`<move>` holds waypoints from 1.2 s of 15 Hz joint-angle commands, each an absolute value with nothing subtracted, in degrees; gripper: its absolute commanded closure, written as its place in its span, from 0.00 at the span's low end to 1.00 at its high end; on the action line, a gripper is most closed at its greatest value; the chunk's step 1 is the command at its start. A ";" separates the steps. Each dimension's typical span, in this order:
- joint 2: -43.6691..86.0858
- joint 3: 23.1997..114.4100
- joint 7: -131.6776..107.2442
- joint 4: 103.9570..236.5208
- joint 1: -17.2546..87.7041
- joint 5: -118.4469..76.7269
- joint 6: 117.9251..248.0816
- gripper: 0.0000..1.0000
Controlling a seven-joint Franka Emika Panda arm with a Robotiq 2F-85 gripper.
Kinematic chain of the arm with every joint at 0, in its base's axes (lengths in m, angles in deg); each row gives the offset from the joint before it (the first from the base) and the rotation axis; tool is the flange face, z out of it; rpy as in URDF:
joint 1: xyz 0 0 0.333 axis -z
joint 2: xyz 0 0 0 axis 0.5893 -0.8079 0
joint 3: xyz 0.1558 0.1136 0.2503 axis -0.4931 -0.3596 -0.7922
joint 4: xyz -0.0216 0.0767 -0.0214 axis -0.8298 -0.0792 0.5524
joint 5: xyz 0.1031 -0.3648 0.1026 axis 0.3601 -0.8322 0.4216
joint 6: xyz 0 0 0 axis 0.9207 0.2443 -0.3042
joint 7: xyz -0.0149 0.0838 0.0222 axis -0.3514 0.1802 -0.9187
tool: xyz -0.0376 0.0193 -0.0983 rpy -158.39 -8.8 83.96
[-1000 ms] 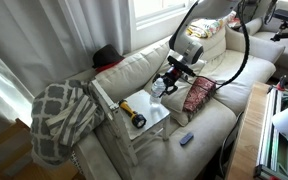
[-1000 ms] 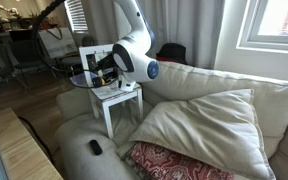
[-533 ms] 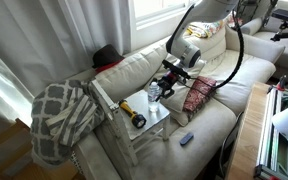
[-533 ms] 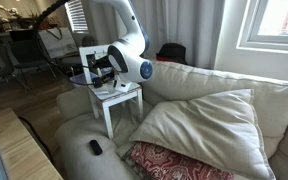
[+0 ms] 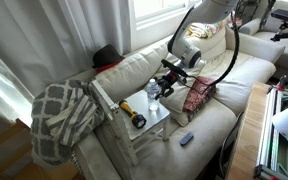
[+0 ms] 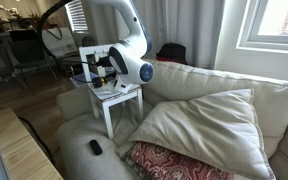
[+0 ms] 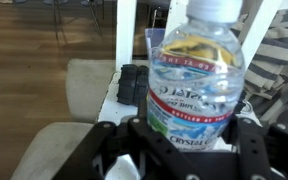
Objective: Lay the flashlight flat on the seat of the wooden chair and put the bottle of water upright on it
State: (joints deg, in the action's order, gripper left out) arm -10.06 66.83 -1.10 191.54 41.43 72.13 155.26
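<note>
**Placing the bottle.** The gripper (image 7: 179, 138) opens its fingers around the lower body of the bottle of water (image 7: 196, 80), which is upright, cap up, at the seat of the wooden chair (image 5: 156, 120). Whether the base touches the seat cannot be told. The flashlight (image 5: 132, 113) lies flat on the seat, near the bottle. A sound placement lowers the bottle vertically onto bare seat, apart from the flashlight. The fingers release only once the base rests flat.

Flashlight (image 5: 132, 113) lies flat on wooden chair (image 5: 160, 121) seat; chair sits on sofa (image 5: 212, 124).
</note>
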 commanded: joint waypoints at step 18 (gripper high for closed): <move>7.27 77.13 -24.60 199.79 42.29 52.89 163.38 0.00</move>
